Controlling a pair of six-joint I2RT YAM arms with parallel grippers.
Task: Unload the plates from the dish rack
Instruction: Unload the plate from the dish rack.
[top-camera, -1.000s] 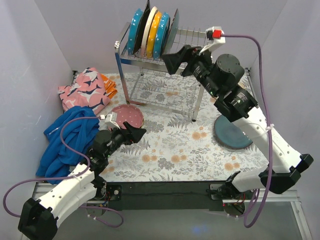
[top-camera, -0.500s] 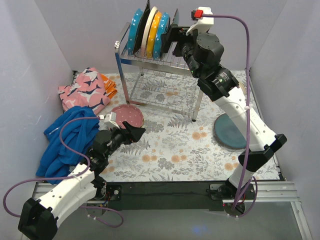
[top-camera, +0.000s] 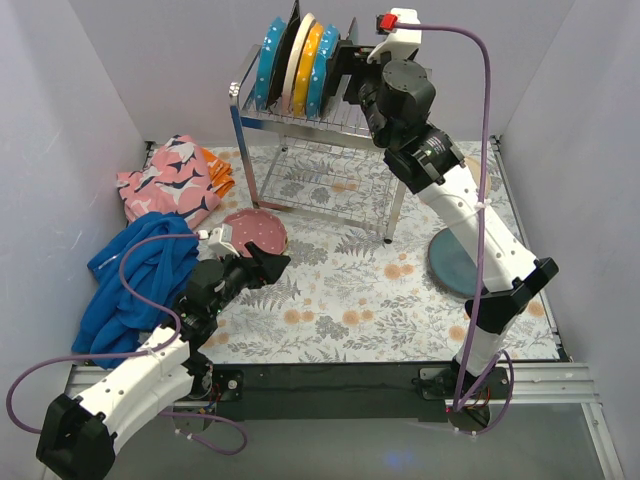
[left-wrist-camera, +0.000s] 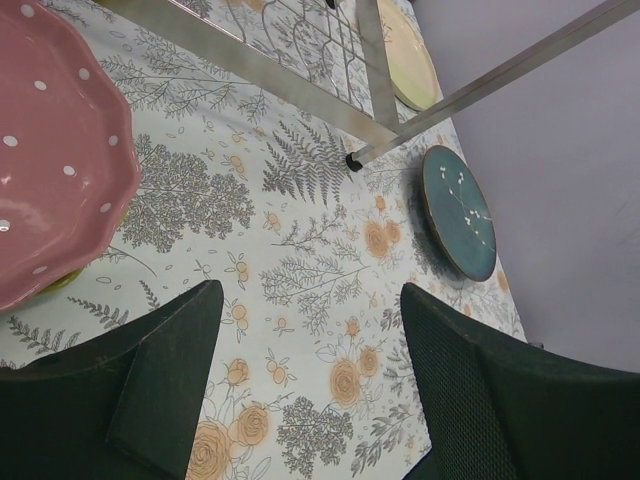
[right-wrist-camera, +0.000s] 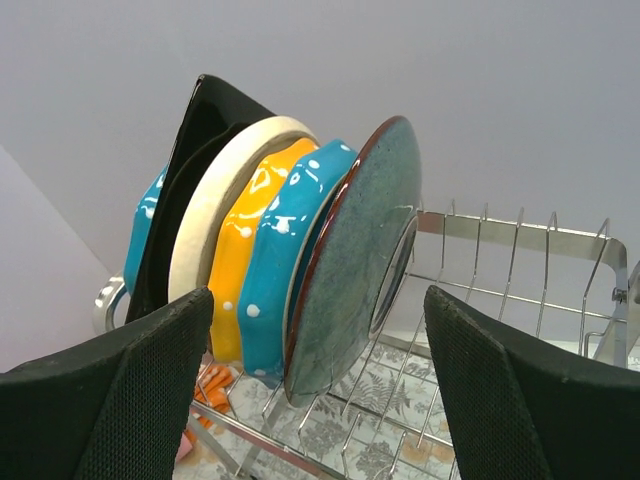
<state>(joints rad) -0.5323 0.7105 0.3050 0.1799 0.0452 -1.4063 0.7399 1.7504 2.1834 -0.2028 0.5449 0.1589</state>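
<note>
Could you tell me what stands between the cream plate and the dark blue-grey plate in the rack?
An orange plate, then a teal dotted plate, both upright; the right wrist view shows it.

Plain pale lilac walls (top-camera: 150, 60) on three sides; floral-print tablecloth (top-camera: 400, 305), evenly lit.

Before me, the tall chrome wire dish rack (top-camera: 345, 125) holds six on edge: teal dotted plate (right-wrist-camera: 145, 230), black square (right-wrist-camera: 205, 130), cream (right-wrist-camera: 235, 180), orange (right-wrist-camera: 250, 260), second teal dotted (right-wrist-camera: 300, 230), blue-grey glazed (right-wrist-camera: 360, 250). Pink dotted plate (top-camera: 255, 232) and dark teal plate (top-camera: 445, 265) lie flat below.
</note>
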